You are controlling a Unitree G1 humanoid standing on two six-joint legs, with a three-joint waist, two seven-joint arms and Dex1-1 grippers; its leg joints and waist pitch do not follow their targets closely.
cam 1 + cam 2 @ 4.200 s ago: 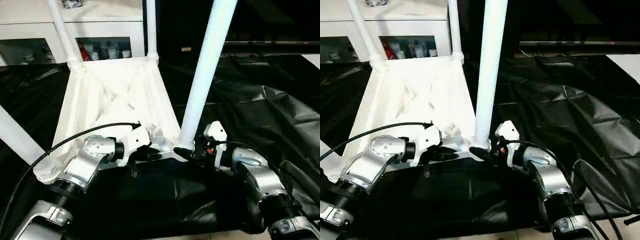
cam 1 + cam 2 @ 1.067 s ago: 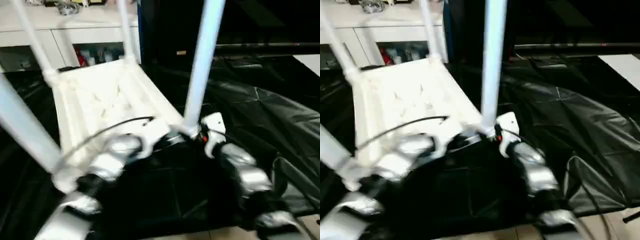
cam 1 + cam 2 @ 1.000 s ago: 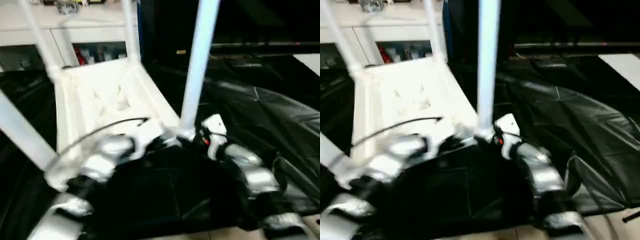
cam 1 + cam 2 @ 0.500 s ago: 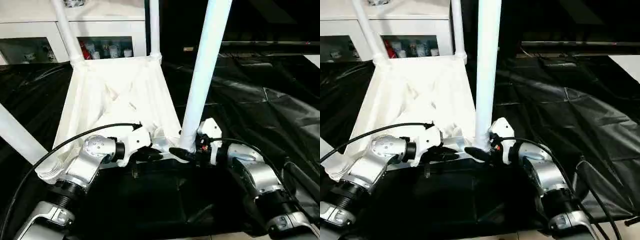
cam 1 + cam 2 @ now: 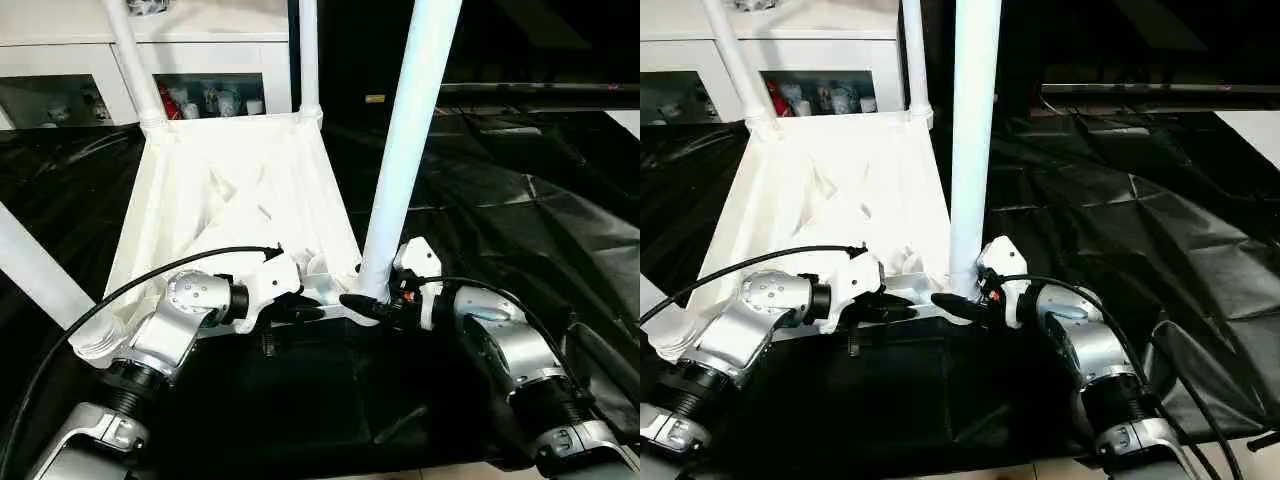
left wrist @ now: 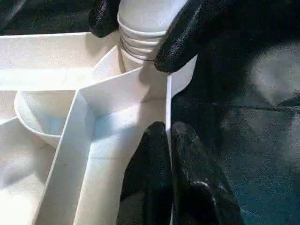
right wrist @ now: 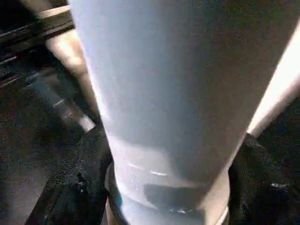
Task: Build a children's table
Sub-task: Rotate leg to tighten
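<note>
Upside down on the black-draped counter (image 5: 520, 200) at 11 o'clock: the children's table (image 5: 230, 200), legs pointing up, ribbed underside exposed. Pinched tight on the thin near rim wall, just beside the corner socket: the left end effector (image 6: 168, 154). Spread around the threaded base of the near leg (image 5: 405, 150), one finger on either side: the right end effector (image 5: 362, 303).

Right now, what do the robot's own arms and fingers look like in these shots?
Both arms are shiny silver metal with rounded joint housings and ribbed collars near the picture's lower edge. Each wrist carries a white plastic block. The left gripper and right gripper each have two black, rubbery, textured fingers. A thin black cable loops over the left arm; another runs along the right, beside a small red spot.
</note>
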